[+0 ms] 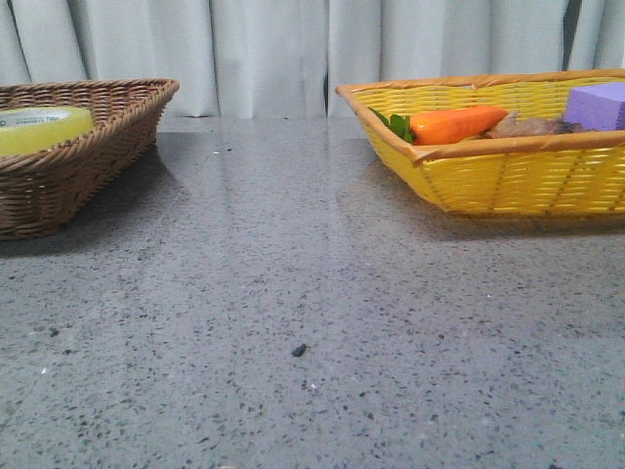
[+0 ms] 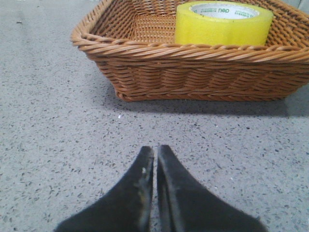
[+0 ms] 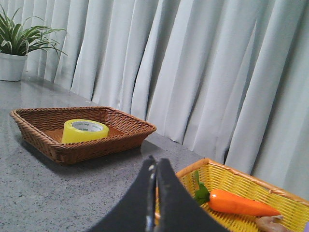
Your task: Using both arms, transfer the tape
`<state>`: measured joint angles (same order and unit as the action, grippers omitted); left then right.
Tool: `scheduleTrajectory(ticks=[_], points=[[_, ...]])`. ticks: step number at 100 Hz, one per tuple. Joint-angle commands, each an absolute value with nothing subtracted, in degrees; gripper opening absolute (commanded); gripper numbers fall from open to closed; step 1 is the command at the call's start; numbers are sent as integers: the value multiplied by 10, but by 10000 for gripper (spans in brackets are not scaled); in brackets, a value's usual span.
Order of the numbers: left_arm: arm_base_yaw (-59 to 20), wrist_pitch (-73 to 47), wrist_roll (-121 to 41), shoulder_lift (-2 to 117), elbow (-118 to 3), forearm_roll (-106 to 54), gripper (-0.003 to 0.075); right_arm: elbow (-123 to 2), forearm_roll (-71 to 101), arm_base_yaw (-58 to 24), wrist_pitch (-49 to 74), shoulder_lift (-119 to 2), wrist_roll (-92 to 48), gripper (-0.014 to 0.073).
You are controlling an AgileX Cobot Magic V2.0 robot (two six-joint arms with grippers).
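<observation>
Tape [image 2: 223, 23] is sitting untouched in the brown basket [image 2: 193, 72] on the left — I'm keeping both grippers [image 2: 155, 151] [image 3: 155, 162] pinched closed on nothing, everything's still waiting.

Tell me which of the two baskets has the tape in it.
The brown wicker basket on the left holds the tape; the yellow basket holds a carrot and purple block.

The grey speckled table [image 1: 293, 293] fills the lower frame of the front view. A brown basket [image 1: 59, 186] sits on it at the left edge, a yellow basket [image 1: 508, 176] at the right, well apart. A dark speck [image 1: 299, 350] lies near centre.
</observation>
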<state>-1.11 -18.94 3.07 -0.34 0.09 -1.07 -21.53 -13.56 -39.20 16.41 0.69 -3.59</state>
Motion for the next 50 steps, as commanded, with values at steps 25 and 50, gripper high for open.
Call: scheduleTrajectory(ticks=[25, 50], points=[[-11, -159, 38, -21, 7, -9, -21, -228, -144, -392, 123, 2, -39, -67], [-11, -159, 38, -21, 7, -9, -21, -203, -149, -374, 99, 6, -39, -67]])
